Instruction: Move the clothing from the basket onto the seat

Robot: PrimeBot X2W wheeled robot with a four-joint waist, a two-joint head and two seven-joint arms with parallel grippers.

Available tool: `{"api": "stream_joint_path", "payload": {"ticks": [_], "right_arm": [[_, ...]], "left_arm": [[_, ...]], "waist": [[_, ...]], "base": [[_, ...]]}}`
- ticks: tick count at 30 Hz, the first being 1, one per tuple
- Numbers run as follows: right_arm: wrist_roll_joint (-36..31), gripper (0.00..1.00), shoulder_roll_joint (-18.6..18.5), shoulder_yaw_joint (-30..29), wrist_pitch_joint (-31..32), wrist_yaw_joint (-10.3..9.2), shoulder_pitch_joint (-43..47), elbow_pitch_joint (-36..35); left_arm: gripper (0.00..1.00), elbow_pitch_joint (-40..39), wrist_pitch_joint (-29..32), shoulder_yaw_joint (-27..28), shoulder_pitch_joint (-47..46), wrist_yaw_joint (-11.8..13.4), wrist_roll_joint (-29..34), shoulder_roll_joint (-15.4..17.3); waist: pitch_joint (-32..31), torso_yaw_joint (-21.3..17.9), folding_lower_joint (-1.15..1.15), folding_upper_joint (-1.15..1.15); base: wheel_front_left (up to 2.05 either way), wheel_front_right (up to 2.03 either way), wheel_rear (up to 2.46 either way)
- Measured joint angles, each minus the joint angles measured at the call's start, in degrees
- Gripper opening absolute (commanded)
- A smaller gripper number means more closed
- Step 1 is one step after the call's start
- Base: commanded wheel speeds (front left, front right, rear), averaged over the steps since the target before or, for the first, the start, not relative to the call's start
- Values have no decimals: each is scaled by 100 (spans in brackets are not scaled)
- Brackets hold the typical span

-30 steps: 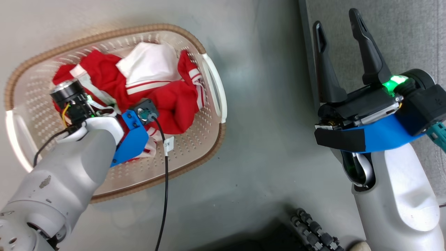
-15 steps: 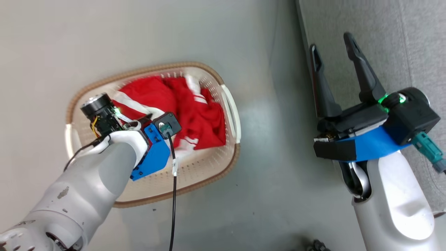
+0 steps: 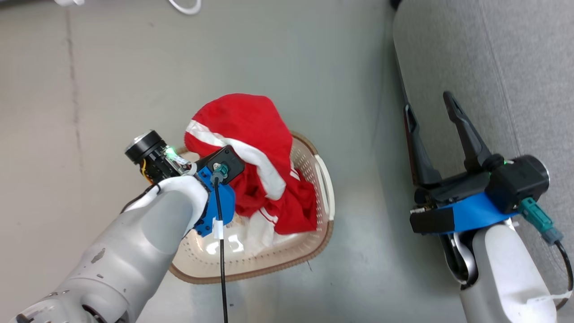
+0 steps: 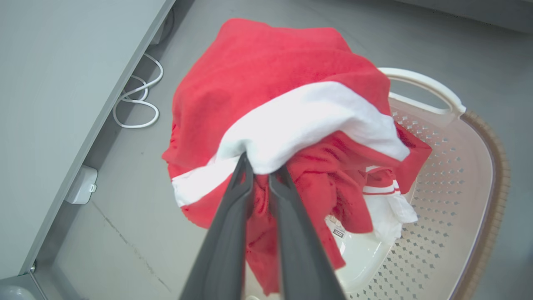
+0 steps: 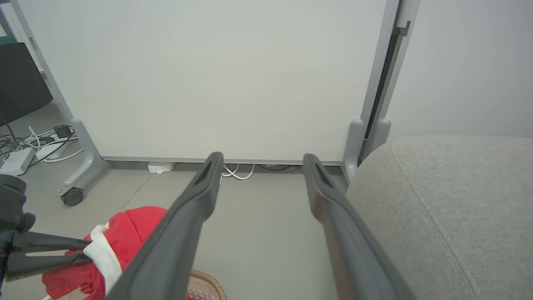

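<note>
My left gripper [image 4: 260, 166] is shut on a red garment with a broad white stripe, the clothing [image 4: 266, 75], which hangs bunched over the fingertips. In the head view the clothing [image 3: 242, 121] is raised above the basket [image 3: 325, 184], and its lower folds trail down inside. The basket [image 4: 495, 166] is cream with a brown rim and stands on the floor. My right gripper [image 3: 428, 102] is open and holds nothing, over the edge of the grey seat [image 3: 493, 67]. In the right wrist view its fingers [image 5: 200, 187] spread wide, with the seat [image 5: 449, 200] to the right and the clothing [image 5: 133, 225] at lower left.
Grey floor lies between basket and seat. A white panel [image 5: 208, 75] on a wheeled frame [image 5: 73, 196] stands beyond, with white cables [image 4: 137, 104] at its foot. More cables and a power strip [image 5: 12, 160] lie at far left.
The head camera has risen and turned, so the basket looks smaller. My left gripper has lifted the red garment out of the basket's bottom to above its rim. The right gripper stays open.
</note>
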Motion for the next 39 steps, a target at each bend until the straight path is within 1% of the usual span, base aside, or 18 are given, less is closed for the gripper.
{"api": "stream_joint_path", "payload": {"ticks": [5, 11, 15, 20, 26, 33, 39], "right_arm": [[-65, 100, 0, -80, 0, 0, 236, 79], [-98, 100, 0, -105, 0, 0, 519, 174], [-101, 100, 0, -122, 0, 0, 730, 236], [-116, 100, 0, -131, 0, 0, 979, 290], [-123, 100, -1, -148, 0, 0, 1237, 349], [-137, 100, -1, -167, 0, 0, 1528, 425], [-137, 100, -1, -183, 0, 0, 1674, 430]], "left_arm": [[0, -33, -212, 179, 32, 0, -300, -146], [0, -198, -302, 420, 113, 0, -583, -224], [0, -546, -319, 698, 165, 54, -719, -249], [0, -1207, -320, 1045, 366, 243, -711, -153], [0, -1895, -320, 1424, 682, 404, -642, -40], [0, -2474, -320, 1674, 1219, 483, -547, -9], [0, -2808, -322, 1744, 1553, 526, -455, 9]], "waist": [[-431, 160, 0, 0], [-951, 293, 0, 0], [-1291, 353, 0, 0], [-1692, 400, 0, 0], [-2097, 448, 0, 0], [-2527, 525, 0, 0], [-2775, 629, -1, 0]], "base": [[0, 0, 0], [0, 0, 0], [0, 0, 0], [0, 0, 0], [0, 0, 0], [0, 0, 0], [0, 0, 0]]}}
